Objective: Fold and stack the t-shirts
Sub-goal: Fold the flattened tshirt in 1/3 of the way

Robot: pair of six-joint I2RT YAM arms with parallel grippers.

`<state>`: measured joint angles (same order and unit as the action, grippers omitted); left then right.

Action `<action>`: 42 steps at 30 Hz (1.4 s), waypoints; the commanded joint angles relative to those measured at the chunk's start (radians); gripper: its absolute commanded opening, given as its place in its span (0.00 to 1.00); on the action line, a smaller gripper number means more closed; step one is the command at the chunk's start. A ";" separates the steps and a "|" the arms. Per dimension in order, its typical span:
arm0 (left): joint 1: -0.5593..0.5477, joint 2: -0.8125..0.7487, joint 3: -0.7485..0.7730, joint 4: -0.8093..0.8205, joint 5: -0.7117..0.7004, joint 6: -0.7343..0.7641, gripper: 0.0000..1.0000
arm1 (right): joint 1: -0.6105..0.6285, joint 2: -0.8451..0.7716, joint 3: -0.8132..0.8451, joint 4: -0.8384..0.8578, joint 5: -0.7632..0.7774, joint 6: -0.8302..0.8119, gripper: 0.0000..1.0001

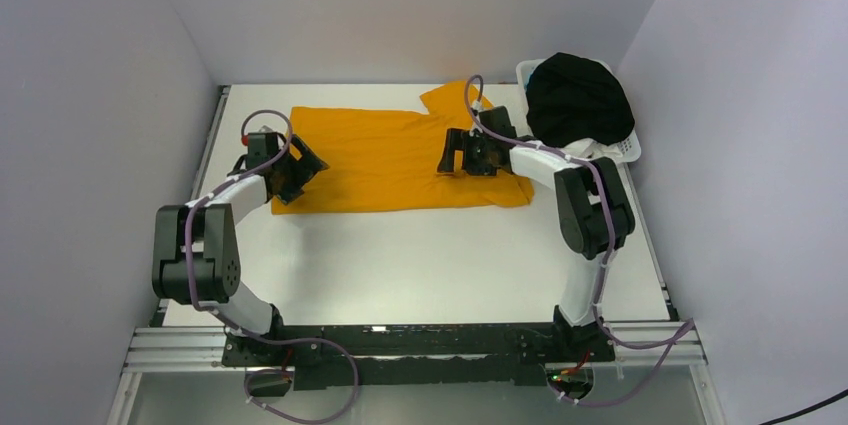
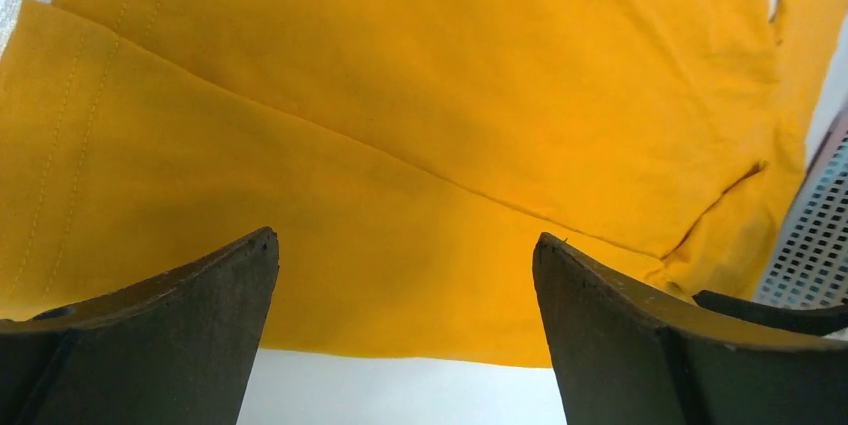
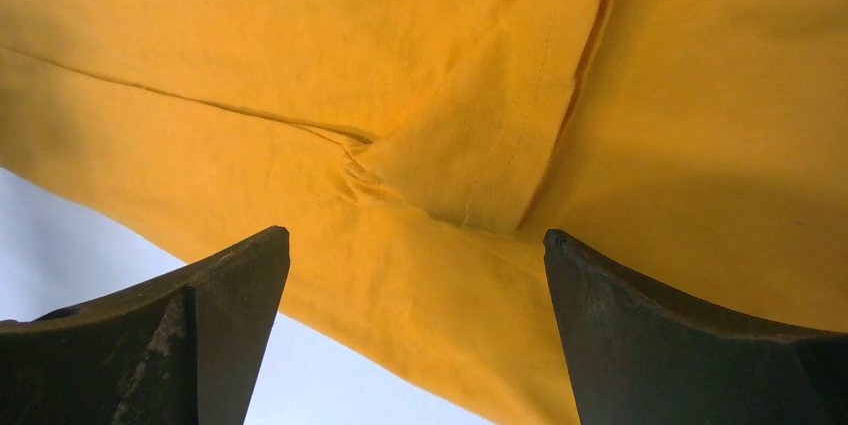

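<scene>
**White table boxed in by pale walls**

A white table (image 1: 420, 255) sits enclosed by plain pale lavender-grey walls (image 1: 90, 95) at the left, back and right. An aluminium rail (image 1: 180, 350) runs along its near edge. Lighting is even and soft.

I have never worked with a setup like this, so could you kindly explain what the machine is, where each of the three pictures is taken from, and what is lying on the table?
These are two robot arms bolted at the near edge of a white table. The wide picture comes from a fixed camera above and behind them. The other two come from cameras on the wrists, each looking out past its own two dark fingers. The left gripper and the right gripper are both open and hold nothing. Both hang over an orange t-shirt spread flat on the table, one near each end. At the far right stands a white basket with a black garment heaped in it.
</scene>
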<state>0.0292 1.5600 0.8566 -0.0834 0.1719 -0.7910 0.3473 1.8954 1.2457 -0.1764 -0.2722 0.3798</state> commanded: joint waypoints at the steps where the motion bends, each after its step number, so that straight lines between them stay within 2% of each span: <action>1: 0.003 0.037 0.002 0.038 0.028 0.044 0.99 | 0.000 0.062 0.047 0.081 -0.085 0.054 1.00; 8: 0.004 0.065 0.008 0.014 0.001 0.062 0.99 | 0.017 0.143 0.144 0.122 -0.111 0.060 1.00; 15: 0.006 0.045 0.023 -0.020 -0.023 0.078 0.99 | 0.036 0.297 0.415 0.107 -0.084 0.115 1.00; 18: 0.005 0.028 0.038 -0.033 -0.031 0.087 0.99 | 0.042 0.347 0.543 0.050 -0.026 0.104 1.00; 20: 0.004 0.025 0.057 -0.040 -0.028 0.094 0.99 | 0.044 0.337 0.555 0.022 0.014 0.093 1.00; 27: 0.002 0.110 0.133 -0.004 0.025 0.100 0.99 | 0.041 0.151 0.227 0.058 0.203 0.058 1.00; 31: 0.003 0.186 0.154 -0.020 0.051 0.101 0.99 | 0.040 0.107 0.086 0.072 0.221 0.070 1.00; 37: 0.001 0.172 0.021 0.003 0.091 0.119 0.99 | 0.042 0.009 -0.154 0.116 0.126 0.119 1.00; 42: -0.003 0.034 -0.140 -0.020 0.096 0.118 0.99 | 0.063 -0.175 -0.355 0.128 0.089 0.144 1.00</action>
<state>0.0345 1.6711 0.8547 0.0071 0.2447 -0.6907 0.3950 1.8301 1.0294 0.0212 -0.1440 0.4843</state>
